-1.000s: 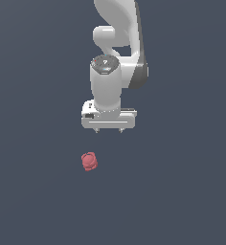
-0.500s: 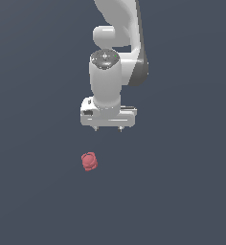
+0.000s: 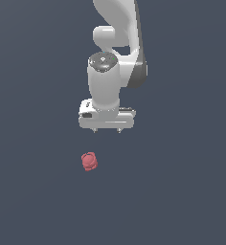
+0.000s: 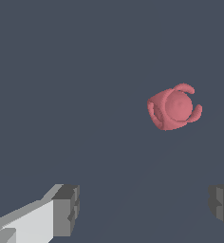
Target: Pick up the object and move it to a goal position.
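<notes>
Here, the one red-pink lumpy object (image 3: 89,161) lies alone on the dark floor, towards the exterior view's left and nearer the camera than the arm. The wrist view shows it as a rounded blob (image 4: 173,108) with small lobes curling off it, apart from both fingers (image 4: 66,210). The single white gripper (image 3: 107,129) hangs above the floor, just to the exterior view's right of the object and not touching it. Its jaws stand wide apart with nothing between them. I judge this to be the approach step, with no grasp yet begun. The next move calls for bringing the gripper over the object, centring it between the fingers, then lowering. One object, one gripper, one arm; no goal marker shows.
</notes>
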Controlling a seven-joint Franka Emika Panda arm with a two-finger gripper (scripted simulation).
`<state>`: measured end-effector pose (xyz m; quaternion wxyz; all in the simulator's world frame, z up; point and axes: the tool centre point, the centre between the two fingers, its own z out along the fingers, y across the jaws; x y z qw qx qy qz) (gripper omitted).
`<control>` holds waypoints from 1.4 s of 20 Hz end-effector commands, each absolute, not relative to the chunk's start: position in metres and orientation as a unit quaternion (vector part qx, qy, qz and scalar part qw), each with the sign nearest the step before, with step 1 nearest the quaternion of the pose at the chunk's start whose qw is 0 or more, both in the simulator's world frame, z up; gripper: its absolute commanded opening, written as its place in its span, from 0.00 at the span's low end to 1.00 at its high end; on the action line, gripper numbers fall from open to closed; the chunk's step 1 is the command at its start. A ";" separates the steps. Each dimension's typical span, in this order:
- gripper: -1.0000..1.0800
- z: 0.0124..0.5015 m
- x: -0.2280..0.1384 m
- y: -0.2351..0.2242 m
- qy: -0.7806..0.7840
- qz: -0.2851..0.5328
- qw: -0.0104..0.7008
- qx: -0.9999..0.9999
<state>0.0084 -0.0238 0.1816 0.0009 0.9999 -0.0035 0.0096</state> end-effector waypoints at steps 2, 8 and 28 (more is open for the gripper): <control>0.96 0.176 0.015 -0.030 0.011 0.009 0.002 1.000; 0.96 0.159 0.033 -0.046 0.052 0.006 0.003 0.999; 0.96 0.092 0.080 -0.108 0.190 0.000 0.000 0.982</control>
